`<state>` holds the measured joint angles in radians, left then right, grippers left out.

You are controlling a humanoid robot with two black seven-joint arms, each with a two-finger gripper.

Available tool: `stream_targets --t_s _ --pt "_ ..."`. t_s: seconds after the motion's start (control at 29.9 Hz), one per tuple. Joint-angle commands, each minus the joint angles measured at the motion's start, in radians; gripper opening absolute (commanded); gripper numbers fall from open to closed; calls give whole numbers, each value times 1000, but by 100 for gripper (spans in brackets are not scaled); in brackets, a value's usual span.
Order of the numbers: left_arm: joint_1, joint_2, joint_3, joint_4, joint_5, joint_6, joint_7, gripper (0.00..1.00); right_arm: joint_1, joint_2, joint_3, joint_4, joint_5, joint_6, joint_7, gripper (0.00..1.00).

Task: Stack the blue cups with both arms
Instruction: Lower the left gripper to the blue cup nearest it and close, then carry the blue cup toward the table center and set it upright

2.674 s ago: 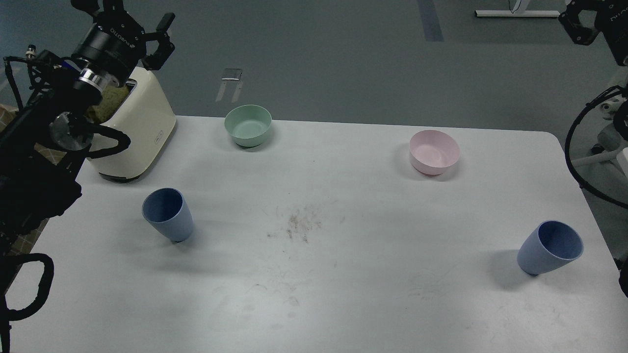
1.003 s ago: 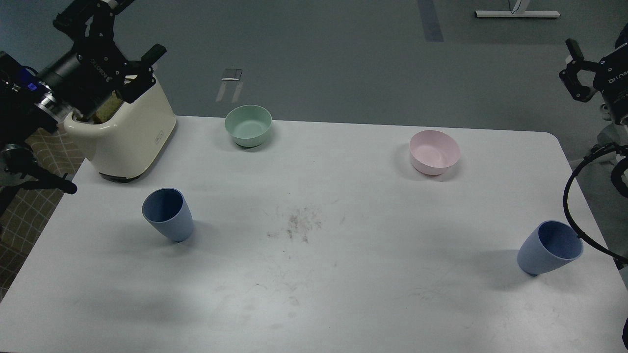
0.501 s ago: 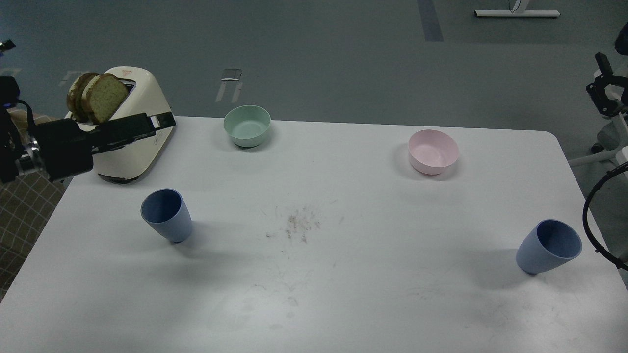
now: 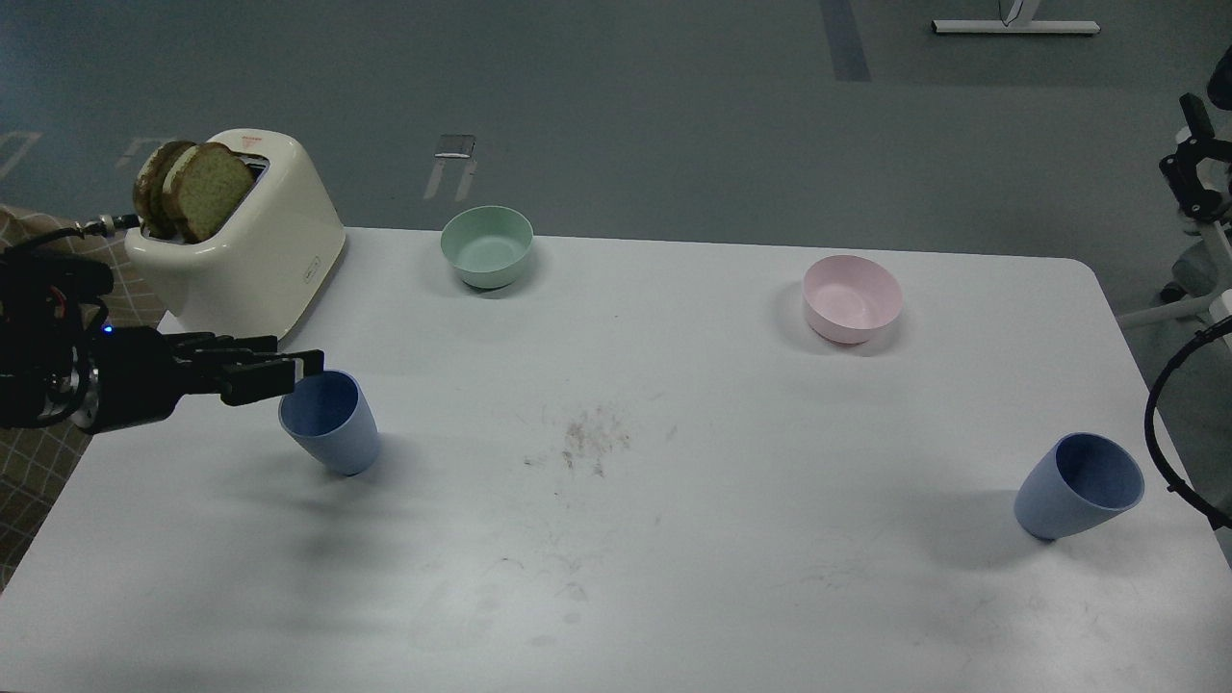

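Two blue cups stand upright on the white table (image 4: pixel 674 577). The darker left cup (image 4: pixel 329 423) is at the left, the right cup (image 4: pixel 1078 498) near the right edge. My left gripper (image 4: pixel 300 372) reaches in from the left, slanting down, its fingers apart, with the tips at the left cup's rim, holding nothing. My right gripper (image 4: pixel 1196 159) is high at the right edge, beyond the table and far from the right cup. It is partly cut off, so its fingers cannot be made out.
A cream toaster (image 4: pixel 255 250) with bread slices (image 4: pixel 188 197) stands at the back left, just behind my left gripper. A mint-green bowl (image 4: pixel 486 245) and a pink bowl (image 4: pixel 853 297) sit along the far edge. Scuff marks lie mid-table.
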<state>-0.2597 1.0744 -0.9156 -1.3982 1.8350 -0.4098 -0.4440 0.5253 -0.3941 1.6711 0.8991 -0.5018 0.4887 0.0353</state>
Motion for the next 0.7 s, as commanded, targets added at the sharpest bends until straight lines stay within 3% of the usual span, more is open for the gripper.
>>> stream_targets --t_s 0.0,0.1,0.37,0.47,0.63,0.67 --pt "0 -10 58 18 75 64 1 71 -1 0 1 0 0 0 2 100" --pt "-15 -16 107 74 101 120 1 71 -1 3 1 0 0 0 2 100" --pt "-16 -48 110 119 99 120 -1 68 -1 8 3 0 0 0 2 100" --pt "-16 -60 110 123 98 117 -1 57 -1 9 3 0 0 0 2 100" --pt "-21 -62 109 122 95 115 -2 14 -1 6 3 0 0 0 2 100" --pt "-21 -62 109 122 95 115 -2 14 -1 6 3 0 0 0 2 100"
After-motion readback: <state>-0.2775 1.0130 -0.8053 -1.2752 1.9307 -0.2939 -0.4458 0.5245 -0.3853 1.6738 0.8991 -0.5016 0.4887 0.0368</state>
